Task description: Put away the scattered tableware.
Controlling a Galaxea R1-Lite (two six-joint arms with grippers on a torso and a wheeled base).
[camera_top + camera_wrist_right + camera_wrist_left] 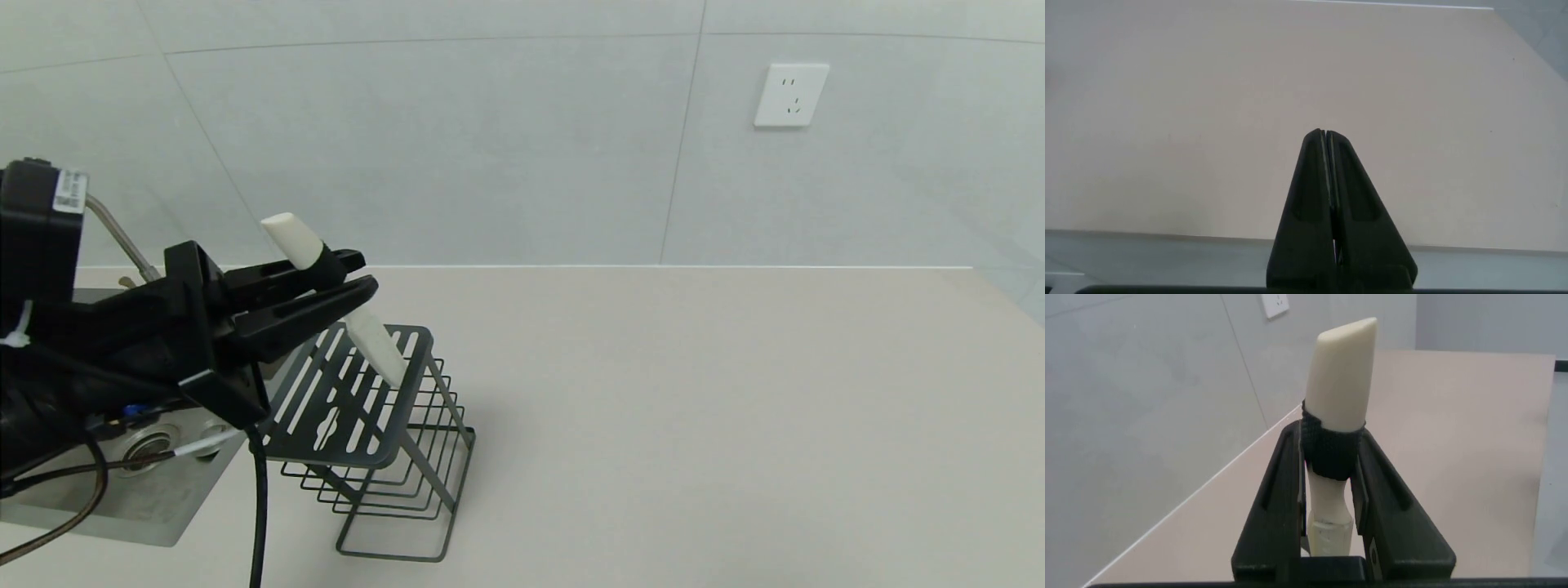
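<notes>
My left gripper [347,282] is shut on a cream-white utensil handle [291,234], which slants down to the right, its lower end [377,343] over the slotted top of the dark metal rack [343,412]. In the left wrist view the handle [1343,371] stands up between the black fingers [1282,478] of the gripper [1331,453]. My right gripper [1327,143] is shut with nothing in it, hanging over the bare beige countertop [1290,90].
The rack stands on the countertop [694,408] beside a steel sink [155,482] with a tap [114,233] at the left. A tiled wall with a socket [790,94] rises behind. Open counter lies to the right of the rack.
</notes>
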